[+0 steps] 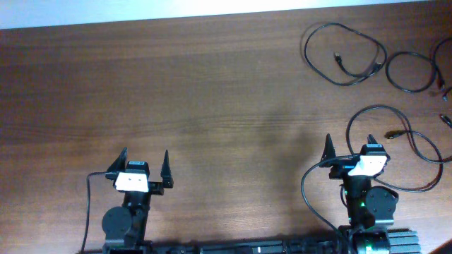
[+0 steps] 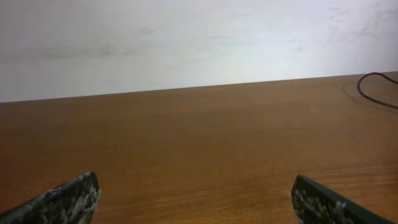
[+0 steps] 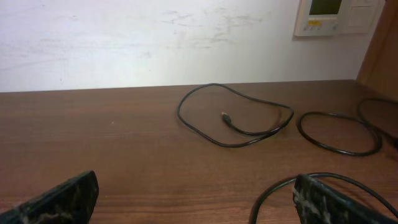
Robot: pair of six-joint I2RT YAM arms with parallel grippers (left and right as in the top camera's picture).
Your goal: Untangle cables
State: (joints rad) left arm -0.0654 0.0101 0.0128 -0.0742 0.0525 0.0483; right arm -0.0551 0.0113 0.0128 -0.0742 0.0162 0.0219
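Holding left fingers (image 1: 167,173) and right fingers (image 1: 329,152) spread apart over brown wooden surface (image 1: 212,92), facing white wall (image 3: 124,37), cables (image 1: 344,53) lying looped at right.

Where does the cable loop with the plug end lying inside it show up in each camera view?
Overhead: the cable loop lies upper right.
Right wrist: centre, mid-table.
Left wrist: only a black arc at the right edge, probably part of it.
Shared landmark: the far edge of the table against the white wall.

Brown wooden table (image 1: 212,85), white wall (image 3: 124,37) behind it — a pale control panel (image 3: 318,15) on that wall
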